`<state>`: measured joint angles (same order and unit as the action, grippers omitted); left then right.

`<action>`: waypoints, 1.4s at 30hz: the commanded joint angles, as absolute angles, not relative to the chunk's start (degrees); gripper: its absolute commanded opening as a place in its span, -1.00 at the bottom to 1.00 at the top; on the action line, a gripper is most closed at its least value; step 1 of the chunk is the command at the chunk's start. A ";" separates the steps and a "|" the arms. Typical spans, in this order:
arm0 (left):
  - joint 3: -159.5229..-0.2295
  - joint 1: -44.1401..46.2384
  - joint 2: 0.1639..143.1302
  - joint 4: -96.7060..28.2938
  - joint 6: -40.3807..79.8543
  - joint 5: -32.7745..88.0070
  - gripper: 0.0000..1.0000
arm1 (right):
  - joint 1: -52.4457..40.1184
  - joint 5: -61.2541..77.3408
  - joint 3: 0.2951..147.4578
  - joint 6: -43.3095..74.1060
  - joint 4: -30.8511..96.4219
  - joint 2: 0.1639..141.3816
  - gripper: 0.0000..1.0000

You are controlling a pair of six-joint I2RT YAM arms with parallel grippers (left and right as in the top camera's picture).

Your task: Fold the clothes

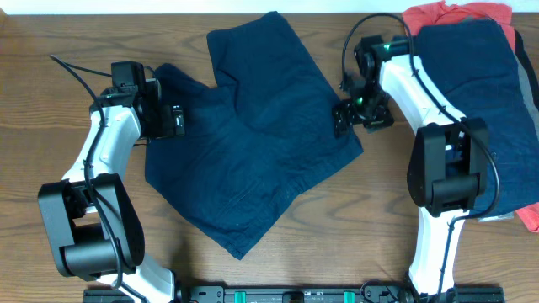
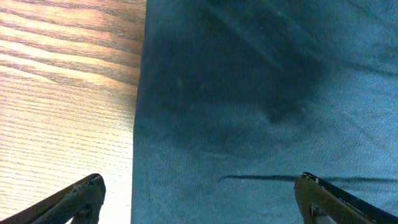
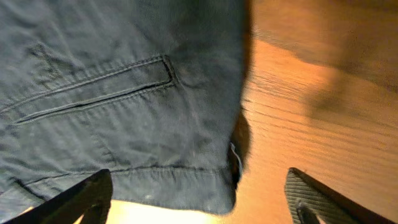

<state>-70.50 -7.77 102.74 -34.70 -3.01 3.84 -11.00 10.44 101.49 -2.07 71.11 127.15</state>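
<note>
Wide navy two-legged shorts (image 1: pixel 253 135) lie spread flat in the middle of the table. My left gripper (image 1: pixel 177 120) is open over the shorts' left edge; in the left wrist view its fingers (image 2: pixel 199 199) straddle the cloth edge (image 2: pixel 249 112) and bare wood. My right gripper (image 1: pixel 344 118) is open at the shorts' right corner; the right wrist view shows its fingers (image 3: pixel 199 199) on either side of the hem corner with a welt pocket (image 3: pixel 124 112). A pile of navy clothes (image 1: pixel 488 101) on a coral-red garment (image 1: pixel 446 13) lies at the right.
The wooden table (image 1: pixel 50 34) shows bare wood at the left, along the front and between the shorts and the pile. A black cable (image 1: pixel 72 69) trails from the left arm. The right arm's base stands in front of the pile.
</note>
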 commanded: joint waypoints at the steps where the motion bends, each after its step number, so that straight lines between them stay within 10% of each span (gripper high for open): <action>1: -71.59 -7.94 101.86 -35.09 -2.72 3.01 0.96 | -10.94 12.25 97.34 -3.49 68.53 127.63 0.61; 12: -71.59 -7.94 101.86 -35.09 -2.72 3.01 0.96 | -10.87 7.75 90.06 0.49 55.11 127.61 -0.96; 38: -71.48 -7.90 101.91 -33.78 0.27 7.29 0.96 | -2.79 -5.37 93.76 2.50 8.25 127.61 -0.98; 40: -71.48 -7.90 101.91 -33.85 0.32 7.97 0.96 | -2.61 -2.46 95.37 0.08 10.72 127.55 -0.48; 42: -71.48 -7.90 101.95 -33.82 0.32 9.08 0.96 | -2.79 1.04 98.13 -2.09 15.97 127.07 0.94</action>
